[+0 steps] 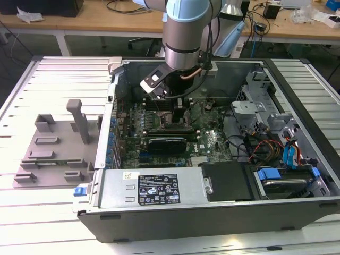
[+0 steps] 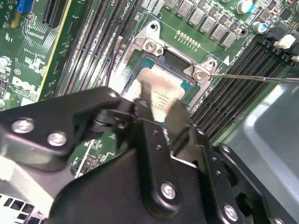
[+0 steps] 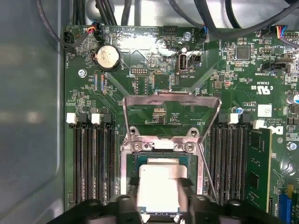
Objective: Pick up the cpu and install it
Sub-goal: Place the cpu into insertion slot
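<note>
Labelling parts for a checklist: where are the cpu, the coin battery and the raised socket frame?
cpu [image 3: 161,191]: first wrist view, middle of its silver top.
coin battery [image 3: 107,57]: first wrist view, centre of its round face.
socket frame [image 3: 140,98]: first wrist view, on its cross bar.

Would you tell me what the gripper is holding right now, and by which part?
The gripper holds the cpu by two opposite edges, over the open socket.
</note>
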You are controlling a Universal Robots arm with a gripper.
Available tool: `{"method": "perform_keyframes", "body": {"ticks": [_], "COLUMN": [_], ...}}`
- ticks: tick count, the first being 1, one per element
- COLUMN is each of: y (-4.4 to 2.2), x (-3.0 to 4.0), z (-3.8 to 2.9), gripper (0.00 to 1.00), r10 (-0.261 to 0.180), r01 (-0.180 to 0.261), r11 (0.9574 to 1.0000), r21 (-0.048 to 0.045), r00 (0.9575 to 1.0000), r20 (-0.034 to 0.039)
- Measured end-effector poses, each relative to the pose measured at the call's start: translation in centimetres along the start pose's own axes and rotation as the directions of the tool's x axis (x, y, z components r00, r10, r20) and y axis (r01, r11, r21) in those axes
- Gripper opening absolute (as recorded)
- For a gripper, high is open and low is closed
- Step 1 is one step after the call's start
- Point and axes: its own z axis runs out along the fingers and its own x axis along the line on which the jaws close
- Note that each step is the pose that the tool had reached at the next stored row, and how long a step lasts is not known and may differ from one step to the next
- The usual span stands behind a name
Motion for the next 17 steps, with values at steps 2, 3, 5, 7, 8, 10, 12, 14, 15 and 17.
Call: {"method": "perform_keyframes", "body": {"ticks": [2,3,5,7,8,10,12,14,15,17], "y": [0.0,0.0,0.0,0.0,0.0,-0.01,-0.01,0.0,-0.01,-0.01], "x": [-0.12,-0.18,-0.52,-0.72,-0.78,-0.86,-0.87,-0.87,-0.87,-0.86], "z": [0.0,0.0,0.01,0.1,0.17,0.28,0.42,0.52,0.6,0.73], "gripper": [0.29,0.29,0.11,0.11,0.11,0.11,0.11,0.11,0.11,0.11], "r10": [0.0,0.0,0.0,0.0,0.0,0.0,0.0,0.0,0.0,0.0], "r01": [0.0,0.0,0.0,0.0,0.0,0.0,0.0,0.0,0.0,0.0], "r11": [1.0,1.0,1.0,1.0,1.0,1.0,1.0,1.0,1.0,1.0], "r21": [0.0,0.0,0.0001,-0.0001,-0.0001,0.0,0.0001,0.0,0.0003,0.0003], "r00": [1.0,1.0,1.0,1.0,1.0,1.0,1.0,1.0,1.0,1.0], "r20": [0.0001,0.0001,0.0001,0.0,-0.0001,-0.0001,0.0002,-0.0001,0.0003,0.0005]}}
